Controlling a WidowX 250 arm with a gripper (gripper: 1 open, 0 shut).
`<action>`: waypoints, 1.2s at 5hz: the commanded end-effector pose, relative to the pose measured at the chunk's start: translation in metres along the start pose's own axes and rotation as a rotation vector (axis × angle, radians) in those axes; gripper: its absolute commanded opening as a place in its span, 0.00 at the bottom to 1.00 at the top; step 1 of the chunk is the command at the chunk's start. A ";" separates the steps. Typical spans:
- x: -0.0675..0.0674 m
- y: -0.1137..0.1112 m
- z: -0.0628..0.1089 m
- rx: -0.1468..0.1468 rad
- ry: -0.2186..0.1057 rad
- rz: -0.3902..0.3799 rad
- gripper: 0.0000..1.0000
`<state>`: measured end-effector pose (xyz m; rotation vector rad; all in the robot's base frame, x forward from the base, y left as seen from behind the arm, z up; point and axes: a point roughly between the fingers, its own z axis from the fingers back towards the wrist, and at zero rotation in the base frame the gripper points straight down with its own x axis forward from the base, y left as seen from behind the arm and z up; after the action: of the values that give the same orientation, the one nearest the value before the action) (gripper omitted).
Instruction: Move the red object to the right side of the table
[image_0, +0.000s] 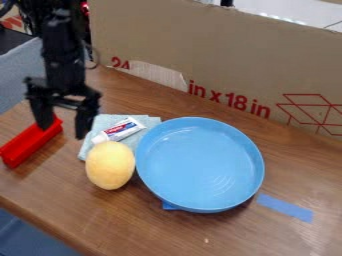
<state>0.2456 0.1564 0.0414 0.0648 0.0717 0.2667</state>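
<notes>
Tool (64, 125) open above the wooden table (187, 228); cardboard box (221, 60) behind.

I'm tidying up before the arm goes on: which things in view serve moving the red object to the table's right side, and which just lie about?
Part of the job:
- red ridged block
- tabletop
- gripper

Just lying about:
- blue plate
- yellow fruit
- red-and-white tube
- cardboard box
</notes>
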 end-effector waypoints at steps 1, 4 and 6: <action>0.019 0.010 0.023 0.058 -0.069 0.008 1.00; 0.018 0.033 -0.010 0.055 -0.019 0.019 1.00; 0.016 0.048 -0.011 0.052 -0.014 0.023 0.00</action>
<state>0.2416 0.2013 0.0193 0.0961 0.1054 0.2886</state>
